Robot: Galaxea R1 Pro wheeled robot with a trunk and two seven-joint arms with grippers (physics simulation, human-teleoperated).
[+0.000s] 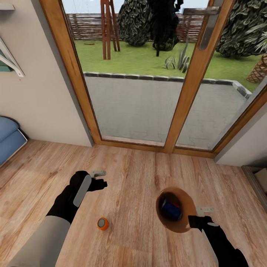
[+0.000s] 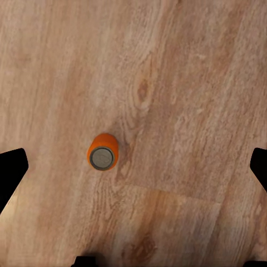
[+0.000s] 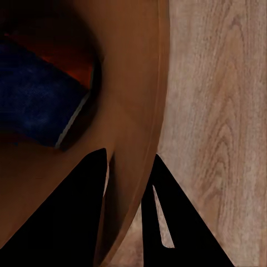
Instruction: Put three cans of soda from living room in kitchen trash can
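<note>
An orange can of soda [image 1: 102,223] stands upright on the plank floor, seen end-on in the left wrist view [image 2: 103,152]. My left gripper [image 1: 101,178] hangs open above and a little beyond it, fingers [image 2: 12,171] spread wide, nothing held. My right gripper [image 1: 197,217] is shut on the rim of the tash can [image 1: 187,200], its fingers [image 3: 78,222] pinching the orange-brown wall [image 3: 133,83]. The bin's mouth faces my head camera. Inside lies the dark blue can [image 1: 171,210] [image 3: 33,105], with an orange patch [image 3: 72,64] behind it, perhaps another can.
Wood-framed glass doors [image 1: 183,104] stand straight ahead, with a patio and garden behind. A light blue sofa [image 1: 9,139] edges in at the left. A pale wall corner [image 1: 244,148] juts in at the right. Plank floor [image 1: 133,174] lies between the arms.
</note>
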